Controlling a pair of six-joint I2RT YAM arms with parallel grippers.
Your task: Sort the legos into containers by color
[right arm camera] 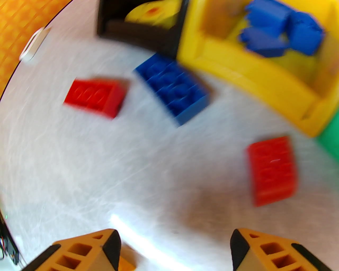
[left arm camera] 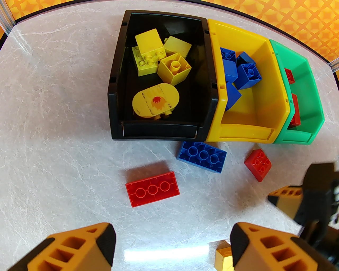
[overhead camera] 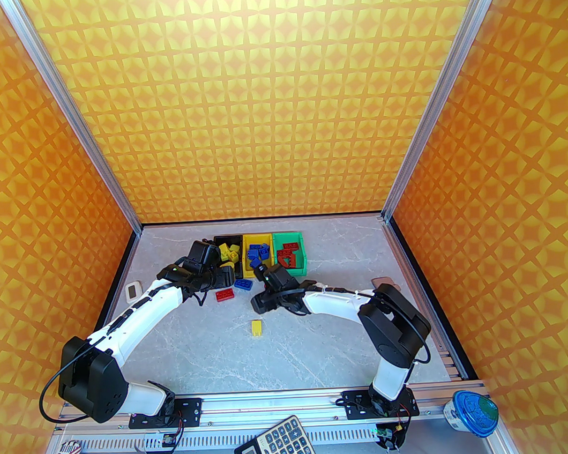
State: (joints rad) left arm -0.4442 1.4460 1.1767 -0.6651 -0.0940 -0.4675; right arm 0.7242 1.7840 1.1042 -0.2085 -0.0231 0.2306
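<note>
The black bin [left arm camera: 116,87] holds yellow legos. The yellow bin [left arm camera: 267,87] holds blue ones and the green bin [left arm camera: 315,105] holds red ones; all three stand in a row at the back [overhead camera: 256,241]. Loose on the table lie a long red lego [left arm camera: 152,189], a blue lego [left arm camera: 201,156], a small red lego [left arm camera: 258,164] and a yellow lego [overhead camera: 256,327]. My left gripper [left arm camera: 172,246] hangs open above the table, just short of the long red lego [overhead camera: 225,295]. My right gripper [right arm camera: 174,248] is open too, near the small red lego [right arm camera: 272,169], though its view is blurred.
A small white device [overhead camera: 133,290] lies at the table's left edge. A grey calculator [overhead camera: 277,444] and a blue-lidded cup [overhead camera: 472,412] sit below the arm bases. Orange patterned walls close in three sides. The two grippers are close together in front of the bins.
</note>
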